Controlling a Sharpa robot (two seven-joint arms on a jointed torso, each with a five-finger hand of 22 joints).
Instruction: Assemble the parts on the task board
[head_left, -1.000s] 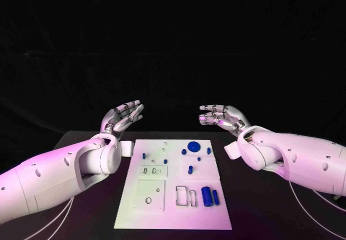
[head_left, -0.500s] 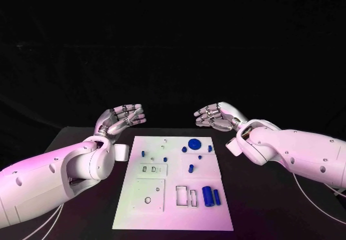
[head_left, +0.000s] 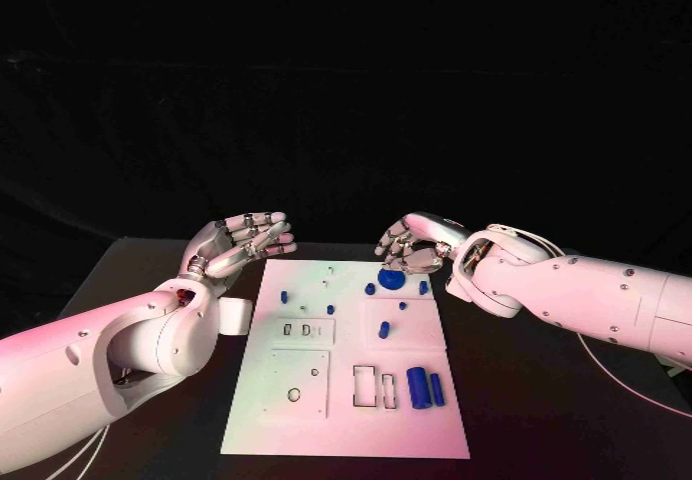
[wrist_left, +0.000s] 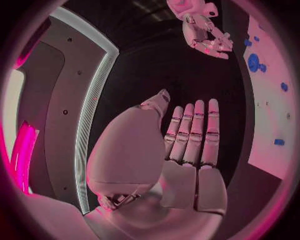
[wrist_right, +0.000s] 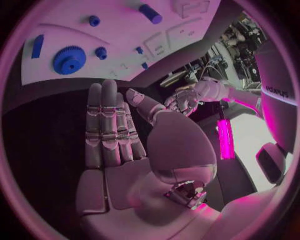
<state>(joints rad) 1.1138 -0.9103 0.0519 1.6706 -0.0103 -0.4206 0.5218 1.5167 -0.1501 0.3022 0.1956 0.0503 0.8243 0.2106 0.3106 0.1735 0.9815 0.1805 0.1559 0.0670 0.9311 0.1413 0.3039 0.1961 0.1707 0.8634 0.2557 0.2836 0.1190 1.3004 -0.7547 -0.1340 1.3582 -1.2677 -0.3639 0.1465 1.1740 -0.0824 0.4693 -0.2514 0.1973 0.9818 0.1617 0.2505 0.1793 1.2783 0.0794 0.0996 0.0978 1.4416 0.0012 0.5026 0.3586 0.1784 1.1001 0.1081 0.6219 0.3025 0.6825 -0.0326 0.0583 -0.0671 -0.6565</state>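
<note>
While we look down at the black bench (head_left: 548, 420), we see the white task board (head_left: 346, 420) lying flat in the middle. Small blue parts sit on it: a round blue gear (head_left: 391, 276) near the far edge, and two blue cylinders (head_left: 424, 388) closer to us. Our right robot hand (head_left: 411, 246) hangs just above the far edge, right by the gear, fingers apart and holding nothing. Our left robot hand (head_left: 235, 243) is raised beside the board's far left corner, fingers straight and apart, also empty.
</note>
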